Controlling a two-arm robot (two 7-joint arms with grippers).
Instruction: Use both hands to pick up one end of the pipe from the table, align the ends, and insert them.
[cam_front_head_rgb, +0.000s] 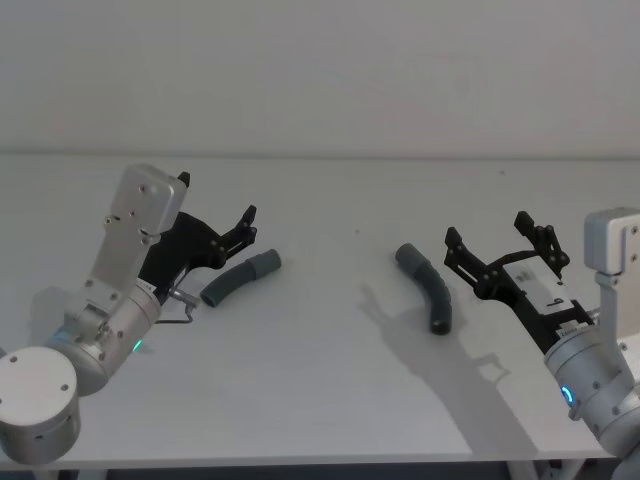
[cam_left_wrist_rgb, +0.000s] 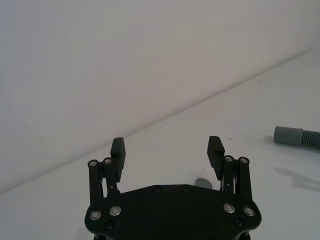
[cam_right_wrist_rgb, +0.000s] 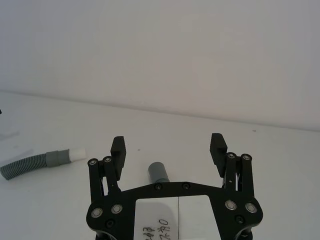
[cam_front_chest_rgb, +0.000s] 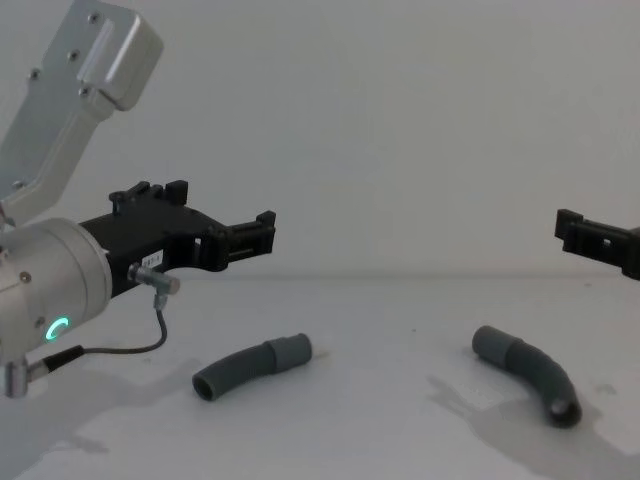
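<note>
Pipe (cam_front_head_rgb: 228, 285), two curved ribbed grey pieces, smooth cuffs (cam_front_head_rgb: 266, 263)

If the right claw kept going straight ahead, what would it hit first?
Likely nothing close: the right claw hangs above the table, and the nearer grey cuff lies below its line, though depth is unclear.
</note>
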